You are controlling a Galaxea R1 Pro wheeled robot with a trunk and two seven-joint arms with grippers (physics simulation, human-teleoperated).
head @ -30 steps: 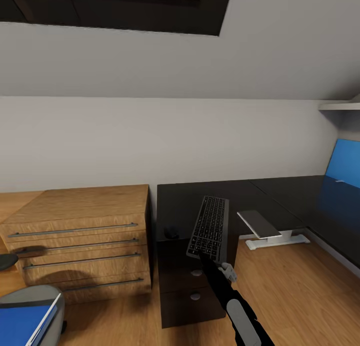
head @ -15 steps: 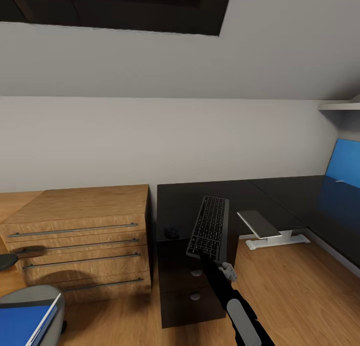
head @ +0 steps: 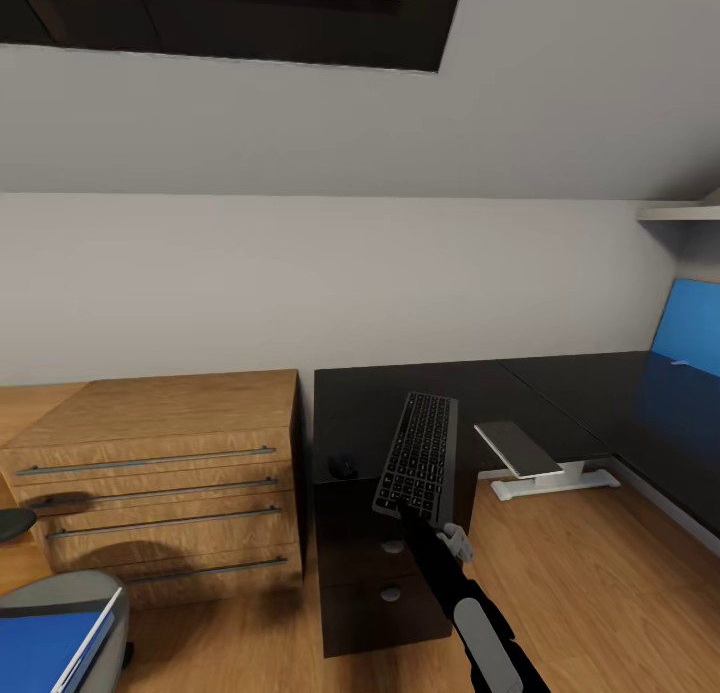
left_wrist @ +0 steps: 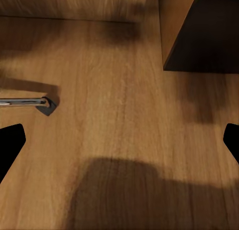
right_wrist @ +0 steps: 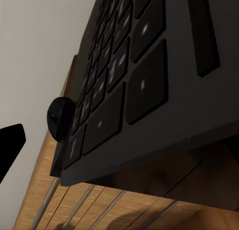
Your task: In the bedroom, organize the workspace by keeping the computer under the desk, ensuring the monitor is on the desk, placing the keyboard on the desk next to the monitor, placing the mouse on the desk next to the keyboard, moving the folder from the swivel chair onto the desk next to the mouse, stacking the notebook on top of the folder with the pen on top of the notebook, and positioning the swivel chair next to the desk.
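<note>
From the head camera I see my right hand [head: 408, 513] gripping the near short end of the keyboard [head: 418, 454], which lies lengthwise on the black worktop [head: 470, 388] with that end jutting past the front edge, above the drawer unit [head: 385, 573] with round knobs. Whether it rests flat or is slightly lifted I cannot tell. The mouse [head: 344, 465] sits on the worktop just to the left of the keyboard, near the front edge. In the right wrist camera the keyboard [right_wrist: 149, 80] looms close, the mouse [right_wrist: 60, 118] beside it.

To the left of the worktop stands a light wooden chest [head: 165, 473] with long bar handles. At the lower left corner of the head view, the blue folder [head: 45, 648] lies on the grey seat of the chair [head: 75, 588].

My left hand [left_wrist: 119, 140] is spread wide over bare wooden floor [left_wrist: 114, 115], gripping nothing; the dark fingertips [left_wrist: 10, 140] show at the view's edges.
</note>
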